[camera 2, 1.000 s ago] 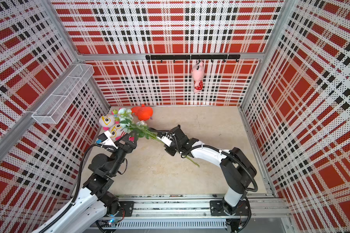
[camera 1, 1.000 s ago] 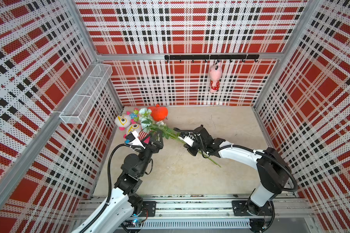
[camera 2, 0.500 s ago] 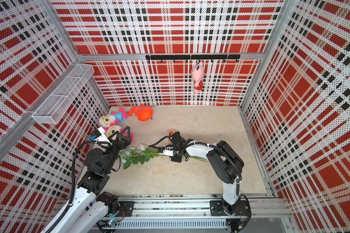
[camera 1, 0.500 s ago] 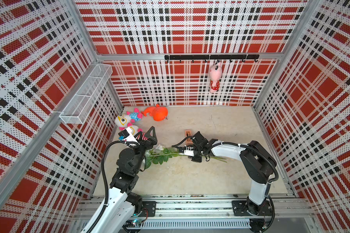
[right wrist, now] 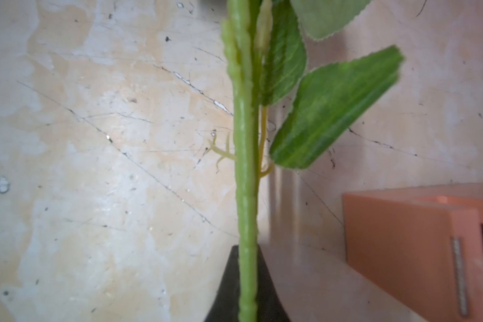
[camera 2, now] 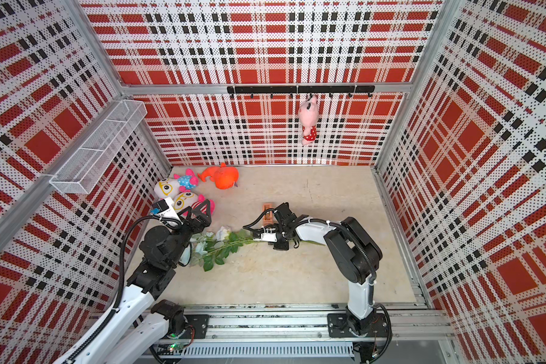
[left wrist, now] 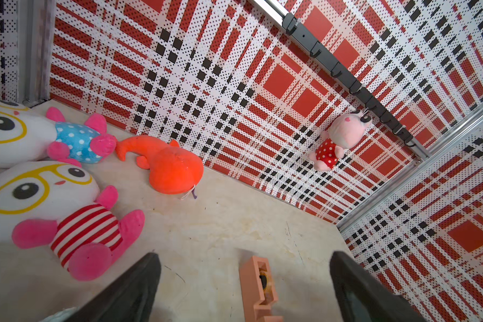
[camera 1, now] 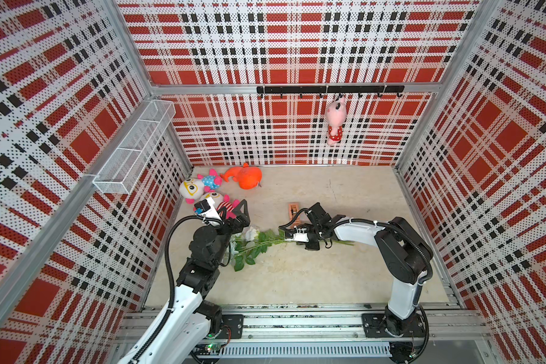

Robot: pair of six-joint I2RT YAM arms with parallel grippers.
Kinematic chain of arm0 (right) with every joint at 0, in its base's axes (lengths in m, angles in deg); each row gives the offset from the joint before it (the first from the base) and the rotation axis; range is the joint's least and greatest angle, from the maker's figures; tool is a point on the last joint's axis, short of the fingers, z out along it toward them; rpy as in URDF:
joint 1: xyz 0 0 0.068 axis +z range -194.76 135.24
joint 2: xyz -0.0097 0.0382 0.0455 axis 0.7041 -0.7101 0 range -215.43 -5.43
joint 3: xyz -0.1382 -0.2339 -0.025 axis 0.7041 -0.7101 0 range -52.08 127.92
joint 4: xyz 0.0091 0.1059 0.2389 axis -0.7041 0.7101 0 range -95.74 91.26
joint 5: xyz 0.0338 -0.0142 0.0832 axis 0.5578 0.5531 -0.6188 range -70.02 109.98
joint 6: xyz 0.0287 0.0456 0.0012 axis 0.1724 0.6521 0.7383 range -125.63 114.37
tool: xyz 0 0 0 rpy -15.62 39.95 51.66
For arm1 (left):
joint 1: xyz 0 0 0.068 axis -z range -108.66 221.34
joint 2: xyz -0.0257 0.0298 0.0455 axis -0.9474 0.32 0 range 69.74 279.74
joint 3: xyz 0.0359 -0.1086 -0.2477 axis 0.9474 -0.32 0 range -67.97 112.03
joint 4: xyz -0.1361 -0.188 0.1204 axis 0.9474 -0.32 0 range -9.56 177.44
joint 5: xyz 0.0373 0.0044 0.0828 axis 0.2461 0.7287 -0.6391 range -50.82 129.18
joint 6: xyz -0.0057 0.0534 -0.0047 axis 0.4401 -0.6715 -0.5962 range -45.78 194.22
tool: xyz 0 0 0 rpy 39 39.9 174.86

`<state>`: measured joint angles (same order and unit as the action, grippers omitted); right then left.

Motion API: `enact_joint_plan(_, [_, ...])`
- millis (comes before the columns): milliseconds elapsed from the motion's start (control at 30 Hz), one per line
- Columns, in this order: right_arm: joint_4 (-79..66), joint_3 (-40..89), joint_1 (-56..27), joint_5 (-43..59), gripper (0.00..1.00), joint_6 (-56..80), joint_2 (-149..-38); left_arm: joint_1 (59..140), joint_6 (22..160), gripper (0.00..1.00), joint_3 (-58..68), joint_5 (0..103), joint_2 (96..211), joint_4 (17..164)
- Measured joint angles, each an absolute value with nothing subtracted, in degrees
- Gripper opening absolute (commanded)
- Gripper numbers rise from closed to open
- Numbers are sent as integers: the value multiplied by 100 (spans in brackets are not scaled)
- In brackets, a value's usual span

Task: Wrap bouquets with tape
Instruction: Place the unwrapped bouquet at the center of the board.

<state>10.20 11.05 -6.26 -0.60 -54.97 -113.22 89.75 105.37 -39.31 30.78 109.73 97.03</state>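
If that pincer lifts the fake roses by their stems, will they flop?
They would probably droop a little: the bouquet has long, thin stems, and the right pincer is shut on them well away from the blooms. It is likely light, given the plastic-looking stems and thin leaves. The ridged stem surface should resist slipping.
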Motion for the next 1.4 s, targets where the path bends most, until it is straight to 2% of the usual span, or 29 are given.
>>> enact_joint_plan(100, [891, 1083, -617, -62, 0, -5606, -11322, 8975, 10502, 98, -3931, 3074, 10971, 9696])
enact_joint_plan(433, [644, 1085, -512, 294, 23, -5892, -11418, 8975, 10430, 98, -3931, 2990, 10973, 9681])
enact_joint_plan(533, [596, 1114, -484, 368, 26, -5943, -11466, 8975, 10417, 98, -3931, 2973, 10971, 9679])
enact_joint_plan(1000, [566, 1169, -475, 615, 63, -5875, -11389, 8975, 10349, 98, -3931, 2916, 10960, 9676])
enact_joint_plan(1233, [688, 718, -475, 504, 70, -5610, -10450, 9113, 10205, 100, -3745, 2877, 11384, 9639])
enact_joint_plan(1400, [308, 205, -499, 615, 73, -4625, -9501, 9836, 9764, 100, -3159, 2601, 12162, 9530])
